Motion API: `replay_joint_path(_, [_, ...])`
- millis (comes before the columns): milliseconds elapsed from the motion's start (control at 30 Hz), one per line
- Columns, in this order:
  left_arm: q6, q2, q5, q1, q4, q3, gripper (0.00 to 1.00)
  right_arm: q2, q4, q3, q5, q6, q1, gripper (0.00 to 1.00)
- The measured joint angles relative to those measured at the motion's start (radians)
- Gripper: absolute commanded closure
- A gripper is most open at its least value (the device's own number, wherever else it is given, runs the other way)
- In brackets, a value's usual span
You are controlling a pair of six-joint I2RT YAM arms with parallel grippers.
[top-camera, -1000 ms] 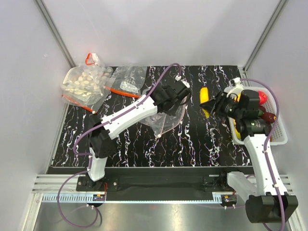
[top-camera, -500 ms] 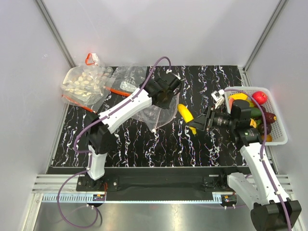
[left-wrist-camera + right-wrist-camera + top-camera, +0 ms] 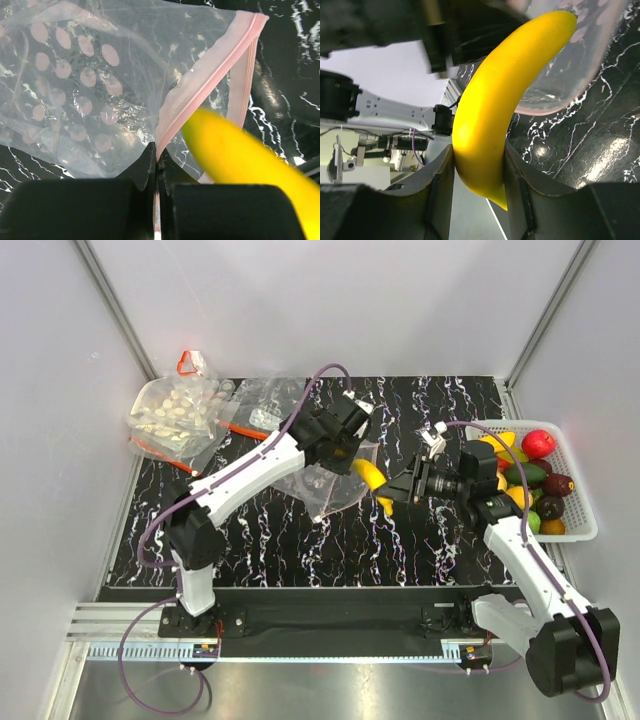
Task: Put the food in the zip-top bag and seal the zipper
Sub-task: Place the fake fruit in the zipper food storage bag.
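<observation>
Looking down from above, we see the left gripper [image 3: 345, 445] over the middle of the black, white-veined tabletop [image 3: 450, 405]. Its jaws are pressed together on the rim of the clear, floppy zip-top bag [image 3: 322, 485] printed with white polka dots. In the left wrist view its two dark fingers [image 3: 75, 210] meet on the thin pale pink zipper strip [image 3: 210, 82] along the bag's mouth, which gapes open to the right of the pinch.

The right gripper [image 3: 392, 495] is clamped on a curved, glossy yellow toy banana [image 3: 367, 474], with one finger on each side of its lower half. The banana's free tip points at the bag's mouth and sits at its rim; we cannot tell whether it has passed the zipper strip.

The other toy fruits and vegetables [image 3: 545, 485], in red, green, yellow, orange and dark purple, lie in the white mesh basket [image 3: 575, 533] at the table's right edge. Other clear bags [image 3: 185, 415] lie heaped at the far left corner.
</observation>
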Motion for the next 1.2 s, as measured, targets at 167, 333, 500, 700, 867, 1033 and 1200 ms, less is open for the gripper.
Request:
replay_joint_path(167, [-0.015,-0.075,0.018,-0.002,0.017,-0.032,1.00,0.050,0.095,-0.032,0.031,0.072,0.002,0.73])
replay_joint_path(333, [-0.016,-0.121,0.029,-0.020,0.039,-0.039,1.00,0.108,0.222,-0.036,0.059,0.194,0.002,0.72])
replay_joint_path(500, [-0.017,-0.123,0.028,-0.059,0.074,-0.060,1.00,0.143,0.427,-0.068,0.091,0.406,0.007,0.73])
replay_joint_path(700, [-0.018,-0.119,0.004,-0.082,0.106,-0.072,1.00,0.146,0.438,-0.070,0.161,0.502,0.013,0.72])
replay_joint_path(867, [-0.026,-0.109,-0.027,-0.090,0.144,-0.075,1.00,0.149,0.436,-0.074,0.206,0.537,0.014,0.72])
replay_joint_path(1033, [-0.029,-0.109,-0.066,-0.110,0.161,-0.077,1.00,0.151,0.430,-0.086,0.249,0.574,0.015,0.72])
replay_joint_path(1200, [-0.029,-0.109,-0.130,-0.135,0.180,-0.091,1.00,0.151,0.431,-0.117,0.289,0.640,0.016,0.72])
